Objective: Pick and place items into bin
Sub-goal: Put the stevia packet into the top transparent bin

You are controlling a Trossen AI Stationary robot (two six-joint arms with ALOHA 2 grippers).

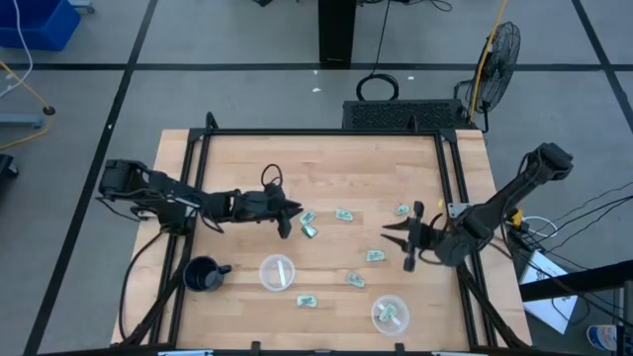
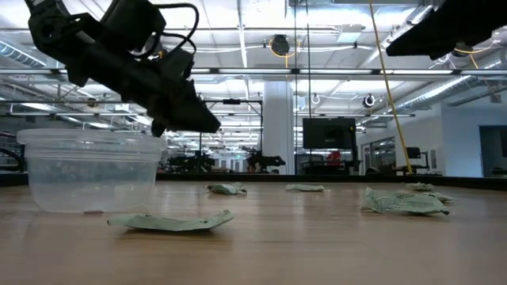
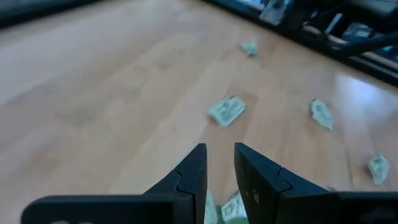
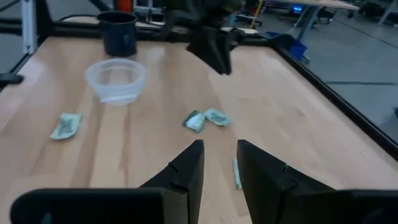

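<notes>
Leftmost on the wooden table (image 1: 237, 148) stands a black mug (image 1: 202, 275), near the front edge and apart from the work. Just past it, the left gripper (image 1: 288, 216) reaches in from the left side and hangs above the boards, its fingers drawn close with only a narrow slit between them and nothing visibly pinched. Its tips sit right beside a pair of packets (image 1: 308, 223) lying close together, which suggests it is lining up on one of them. In front of that, a clear round cup (image 1: 277, 272) sits empty, likely the bin meant to receive the packets. More packets lie scattered rightward: one near the front edge (image 1: 307, 300), one mid-table (image 1: 343, 214), one (image 1: 355, 280) further front, another (image 1: 375, 255) just ahead of the right arm, and one (image 1: 403, 210) near the right rail. A second clear cup (image 1: 390, 313) at the front right already holds a packet. The right gripper (image 1: 404, 240) hovers off the surface with its fingers only slightly open and empty, facing inward toward the nearest packet, seemingly ready for its own pick.
</notes>
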